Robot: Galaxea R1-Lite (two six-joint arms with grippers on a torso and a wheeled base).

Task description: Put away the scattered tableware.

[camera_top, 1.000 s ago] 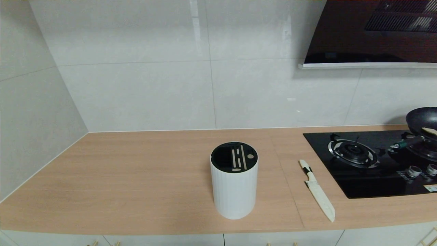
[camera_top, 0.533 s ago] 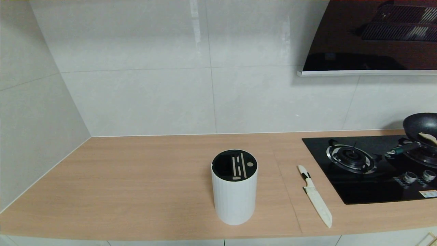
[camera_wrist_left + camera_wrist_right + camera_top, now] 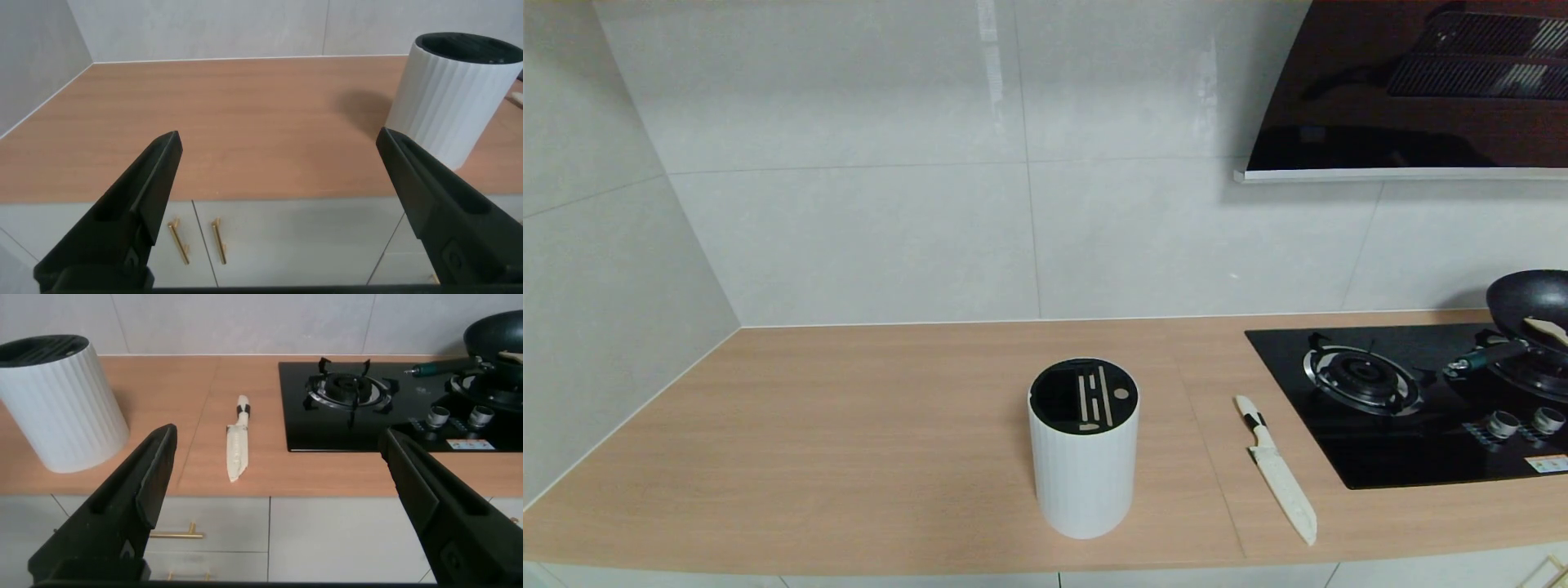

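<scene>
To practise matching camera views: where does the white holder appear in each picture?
Head view: holder stands centrally on the counter, knife to its right.
Left wrist view: holder near the counter's front edge.
Right wrist view: holder with knife between it and the hob.
Shared landmark: wooden counter.

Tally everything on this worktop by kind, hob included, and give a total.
Knife holder: 1
Knife: 1
Pan: 1
Hob: 1
Total: 4
</scene>
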